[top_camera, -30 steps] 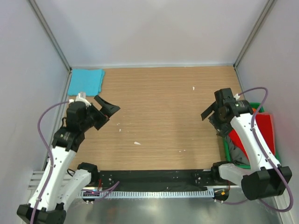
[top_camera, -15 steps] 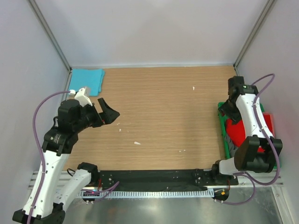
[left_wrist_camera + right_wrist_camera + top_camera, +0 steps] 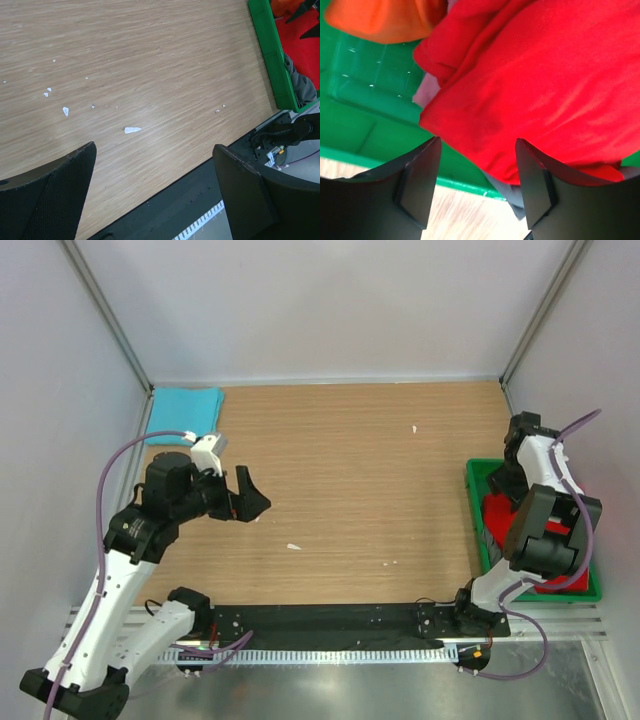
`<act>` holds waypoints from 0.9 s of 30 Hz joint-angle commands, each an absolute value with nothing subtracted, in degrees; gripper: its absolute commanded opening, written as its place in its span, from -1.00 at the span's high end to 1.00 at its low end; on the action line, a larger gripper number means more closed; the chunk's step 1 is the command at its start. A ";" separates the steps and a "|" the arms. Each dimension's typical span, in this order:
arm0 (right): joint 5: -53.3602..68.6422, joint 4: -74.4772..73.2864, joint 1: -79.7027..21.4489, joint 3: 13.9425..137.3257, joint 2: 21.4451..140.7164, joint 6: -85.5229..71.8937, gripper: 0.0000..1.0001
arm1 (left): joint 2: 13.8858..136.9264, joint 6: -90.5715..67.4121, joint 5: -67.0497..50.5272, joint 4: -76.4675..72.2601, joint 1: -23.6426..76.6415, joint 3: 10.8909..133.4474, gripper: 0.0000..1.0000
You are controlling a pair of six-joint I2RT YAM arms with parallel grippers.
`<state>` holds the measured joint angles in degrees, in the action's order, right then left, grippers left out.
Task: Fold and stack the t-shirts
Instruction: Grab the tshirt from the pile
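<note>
A turquoise t-shirt (image 3: 185,412) lies folded in the table's far left corner. At the right edge a green crate (image 3: 475,510) holds a bright red t-shirt (image 3: 545,75) on top, with an orange one (image 3: 385,20), a pink one (image 3: 427,90) and a grey one (image 3: 510,192) around and under it. My right gripper (image 3: 477,142) hangs open just above the red t-shirt near the crate's rim (image 3: 360,155), with no cloth between its fingers. My left gripper (image 3: 250,500) hovers open over bare wood at mid-left (image 3: 154,147), holding nothing.
Small white scraps (image 3: 293,546) dot the wooden tabletop (image 3: 350,470). A black base strip (image 3: 330,620) runs along the near edge. White walls close in the left, far and right sides. The crate (image 3: 267,55) shows at the left wrist view's upper right.
My right arm has swung from the table's right edge out over the crate and pointed down at the red t-shirt. My left arm has shifted toward the table's middle.
</note>
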<state>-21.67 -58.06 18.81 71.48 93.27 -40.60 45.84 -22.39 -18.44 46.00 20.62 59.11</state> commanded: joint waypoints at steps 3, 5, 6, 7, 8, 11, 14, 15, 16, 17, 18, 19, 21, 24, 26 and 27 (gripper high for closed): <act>-23.12 -52.30 18.72 67.33 94.12 -41.92 -0.18 | 44.47 -19.60 -18.02 46.40 20.92 59.41 -0.99; -23.12 -51.60 18.72 66.97 95.18 -42.27 -0.15 | 44.47 -19.42 -17.93 46.93 20.92 59.50 -0.99; -23.12 -51.24 18.72 66.97 96.23 -42.54 -0.15 | 44.56 -19.51 -17.93 47.37 20.92 59.59 -0.99; -23.12 -51.41 18.63 67.06 96.68 -43.15 -0.15 | 44.47 -19.34 -17.93 47.46 20.92 59.68 -0.99; -23.29 -51.59 18.72 67.41 97.11 -43.33 -0.14 | 44.56 -19.34 -18.02 47.72 20.92 59.76 -0.99; -24.17 -52.47 18.72 67.59 97.82 -43.94 -0.01 | 44.38 -19.34 -18.11 47.81 20.92 59.77 -1.00; -25.31 -52.38 18.72 66.89 96.60 -44.03 0.38 | 44.21 -19.51 -18.28 47.55 20.92 59.59 -0.99; -25.31 -52.56 18.72 66.80 96.59 -44.12 0.47 | 44.03 -19.51 -18.46 47.46 20.92 59.59 -0.99; -26.27 -52.82 18.72 66.97 96.24 -44.30 0.54 | 44.03 -19.42 -18.46 47.46 20.92 59.59 -0.99; -26.80 -53.95 18.72 67.23 95.98 -44.21 0.69 | 43.95 -19.42 -18.37 47.55 21.00 59.50 -0.99; -27.33 -54.83 18.72 67.67 95.63 -44.21 0.87 | 43.86 -19.25 -18.37 47.64 21.09 59.59 -0.99; -28.81 -56.06 18.72 68.81 94.75 -44.38 0.97 | 43.77 -19.25 -18.20 47.72 21.35 59.59 -0.99; -31.80 -61.15 18.63 70.48 93.52 -45.26 0.98 | 43.68 -19.16 -18.28 47.55 21.71 59.50 -0.99; -34.18 -68.36 18.63 75.22 89.66 -47.10 0.98 | 43.77 -19.07 -17.93 47.02 22.85 59.76 -0.99; -37.34 -72.83 17.58 81.10 85.98 -48.24 0.98 | 43.94 -18.90 -17.40 46.93 23.73 60.11 -0.99; -38.48 -73.82 15.40 83.47 84.91 -48.60 0.97 | 43.95 -18.81 -17.14 46.93 24.17 60.73 -0.99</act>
